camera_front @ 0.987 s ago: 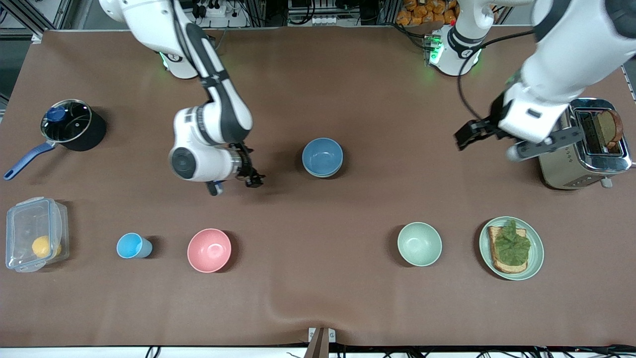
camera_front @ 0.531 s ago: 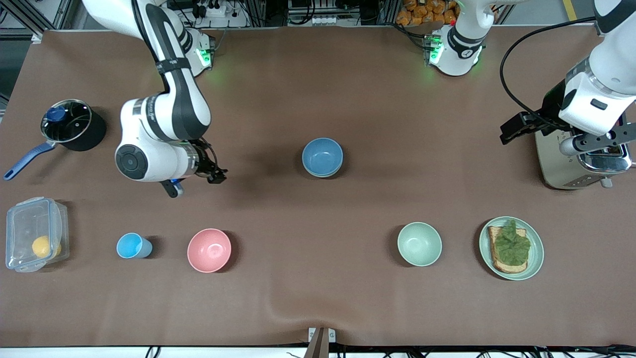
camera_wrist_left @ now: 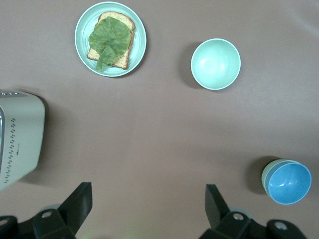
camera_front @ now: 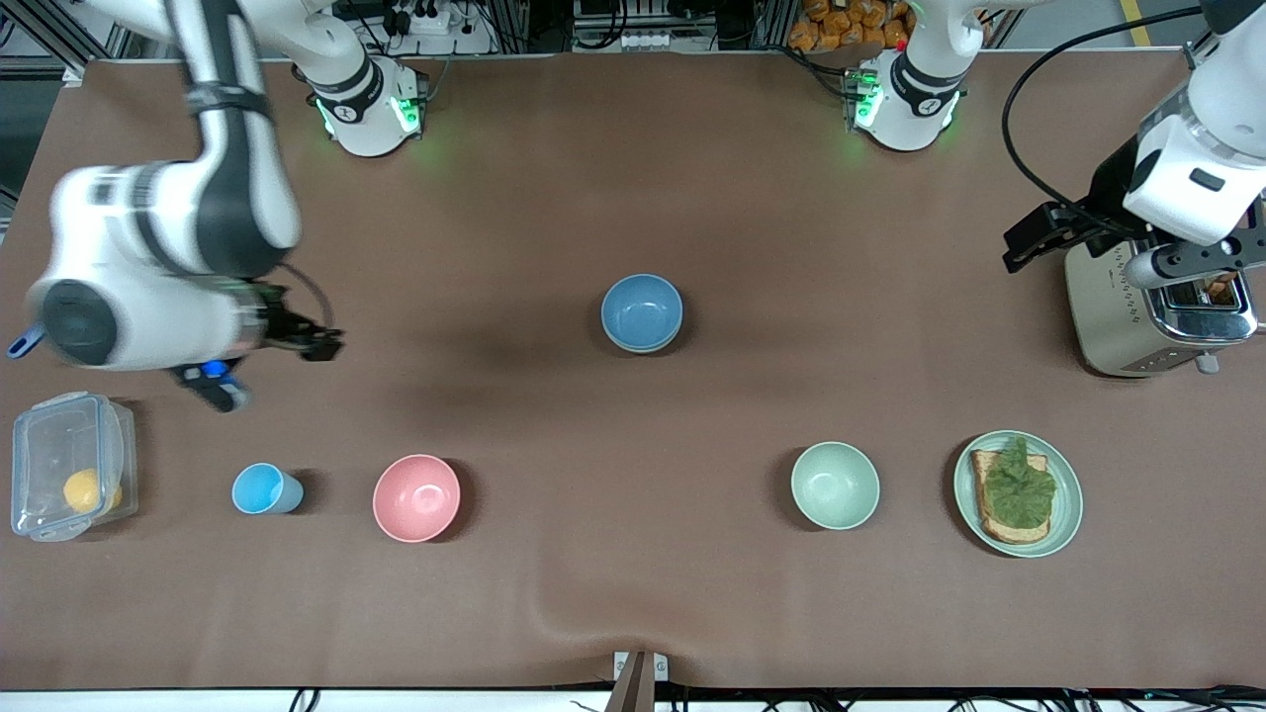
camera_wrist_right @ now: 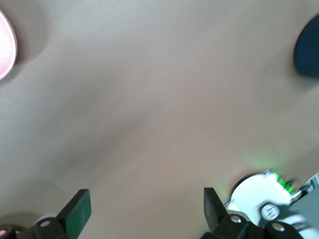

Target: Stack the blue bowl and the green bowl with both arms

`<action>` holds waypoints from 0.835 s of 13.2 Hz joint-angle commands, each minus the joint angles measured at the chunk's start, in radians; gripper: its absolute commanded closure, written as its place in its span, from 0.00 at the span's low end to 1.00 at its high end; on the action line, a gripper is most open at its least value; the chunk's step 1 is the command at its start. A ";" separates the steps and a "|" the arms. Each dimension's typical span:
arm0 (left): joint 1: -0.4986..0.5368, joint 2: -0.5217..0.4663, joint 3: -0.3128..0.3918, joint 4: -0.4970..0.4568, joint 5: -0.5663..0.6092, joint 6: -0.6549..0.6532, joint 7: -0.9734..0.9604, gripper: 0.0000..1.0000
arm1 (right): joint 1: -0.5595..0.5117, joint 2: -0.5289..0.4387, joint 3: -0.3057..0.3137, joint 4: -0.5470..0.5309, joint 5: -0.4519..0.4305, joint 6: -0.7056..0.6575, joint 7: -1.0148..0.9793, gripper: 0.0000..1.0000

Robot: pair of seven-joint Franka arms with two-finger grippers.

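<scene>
The blue bowl (camera_front: 642, 311) stands upright mid-table, nested inside the green bowl (camera_wrist_left: 264, 175), of which only a sage rim shows around the blue bowl (camera_wrist_left: 290, 182) in the left wrist view. My left gripper (camera_front: 1029, 245) hangs open and empty, high over the table beside the toaster; the left gripper (camera_wrist_left: 147, 199) looks down on bare cloth. My right gripper (camera_front: 318, 346) is open and empty too, over the table toward the right arm's end, well away from the bowls. The right gripper (camera_wrist_right: 144, 204) has only cloth between its fingers.
Nearer the camera stand a pale mint bowl (camera_front: 835, 485), a plate with toast (camera_front: 1058, 514), a pink bowl (camera_front: 416, 497), a small light-blue cup (camera_front: 263, 489) and a clear box (camera_front: 59, 445). A toaster (camera_front: 1118, 326) stands at the left arm's end.
The right arm has swung from beside the blue bowl toward its own end of the table. The left arm drew back toward the toaster, then nearly held. Both grippers stayed open; bowls unmoved.
</scene>
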State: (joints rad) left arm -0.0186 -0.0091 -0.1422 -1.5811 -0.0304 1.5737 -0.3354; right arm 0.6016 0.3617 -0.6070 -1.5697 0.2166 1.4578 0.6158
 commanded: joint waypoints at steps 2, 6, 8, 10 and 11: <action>0.002 -0.048 0.015 -0.030 0.014 -0.037 0.055 0.00 | -0.231 -0.104 0.144 0.022 -0.104 -0.019 -0.216 0.00; 0.002 -0.057 0.015 -0.037 0.014 -0.050 0.056 0.00 | -0.502 -0.202 0.415 0.019 -0.232 0.015 -0.361 0.00; 0.002 -0.058 0.015 -0.042 0.014 -0.050 0.055 0.00 | -0.597 -0.262 0.466 -0.004 -0.220 0.080 -0.663 0.00; 0.002 -0.074 0.016 -0.051 0.012 -0.050 0.056 0.00 | -0.638 -0.283 0.467 -0.024 -0.142 0.119 -0.743 0.00; 0.003 -0.080 0.018 -0.054 0.004 -0.049 0.068 0.00 | -0.652 -0.294 0.481 -0.038 -0.117 0.136 -0.745 0.00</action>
State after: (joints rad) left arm -0.0174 -0.0430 -0.1278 -1.6009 -0.0304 1.5298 -0.2978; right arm -0.0049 0.1136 -0.1694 -1.5466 0.0519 1.5492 -0.0901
